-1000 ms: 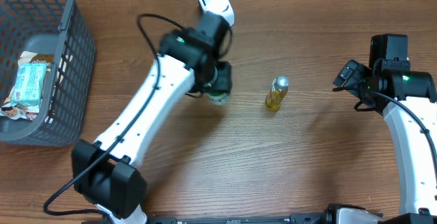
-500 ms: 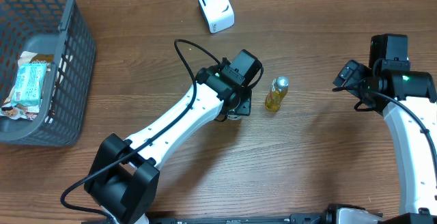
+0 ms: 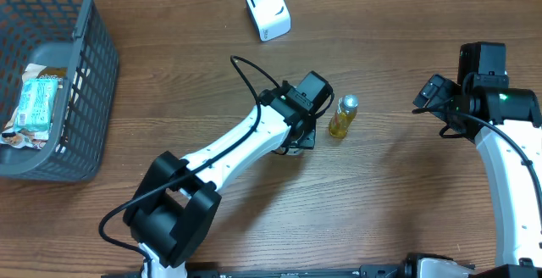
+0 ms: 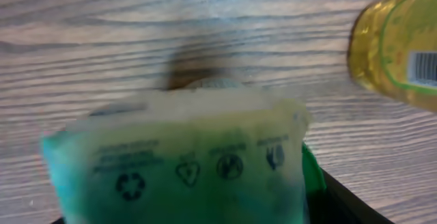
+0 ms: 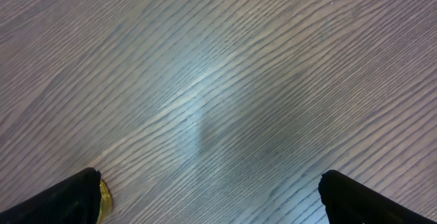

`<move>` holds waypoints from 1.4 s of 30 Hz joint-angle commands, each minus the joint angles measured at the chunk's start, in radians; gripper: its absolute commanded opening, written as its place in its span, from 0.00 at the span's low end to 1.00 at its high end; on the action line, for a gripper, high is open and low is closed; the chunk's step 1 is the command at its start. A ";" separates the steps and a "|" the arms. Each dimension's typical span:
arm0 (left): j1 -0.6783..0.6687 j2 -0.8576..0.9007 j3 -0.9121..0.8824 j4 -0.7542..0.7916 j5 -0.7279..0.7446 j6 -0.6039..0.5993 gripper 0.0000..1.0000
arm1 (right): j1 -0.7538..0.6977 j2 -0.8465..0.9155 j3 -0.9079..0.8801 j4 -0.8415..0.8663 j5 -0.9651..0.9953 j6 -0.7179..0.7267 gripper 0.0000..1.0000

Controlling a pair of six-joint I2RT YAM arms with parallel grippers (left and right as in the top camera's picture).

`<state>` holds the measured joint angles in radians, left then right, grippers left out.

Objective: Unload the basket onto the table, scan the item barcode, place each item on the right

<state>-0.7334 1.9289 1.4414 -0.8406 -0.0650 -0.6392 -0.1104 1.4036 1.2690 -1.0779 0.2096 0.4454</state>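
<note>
A green-labelled round tub with recycling marks printed on it fills the lower half of the left wrist view, and my left gripper is shut on it, low over the table. From overhead the arm hides nearly all of the tub. Just right of it lies a small yellow bottle with a silver cap; its barcode label shows in the left wrist view. The white scanner stands at the back of the table. My right gripper is open over bare wood at the far right, with a sliver of the bottle beside its left finger.
A dark grey basket stands at the left edge and holds wrapped packets. The tabletop is brown wood grain. My right arm rises along the right edge.
My left arm has swung from just in front of the scanner toward the front right, carrying the tub down beside the yellow bottle. The right arm has not moved.
</note>
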 commanded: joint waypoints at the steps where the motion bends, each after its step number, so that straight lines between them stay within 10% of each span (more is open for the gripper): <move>1: -0.008 0.011 -0.003 0.007 0.008 -0.019 0.51 | -0.001 0.002 0.011 0.002 0.006 0.007 1.00; 8: -0.003 0.006 0.010 -0.004 0.014 0.011 1.00 | -0.001 0.002 0.011 0.002 0.006 0.007 1.00; 24: 0.067 0.001 0.272 -0.248 0.133 0.116 1.00 | -0.001 0.002 0.011 0.002 0.006 0.007 1.00; 42: 0.085 0.017 0.191 -0.258 0.127 0.116 0.50 | -0.001 0.002 0.011 0.002 0.006 0.007 1.00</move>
<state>-0.6537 1.9320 1.6505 -1.1004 0.0601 -0.5381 -0.1104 1.4036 1.2690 -1.0779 0.2092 0.4446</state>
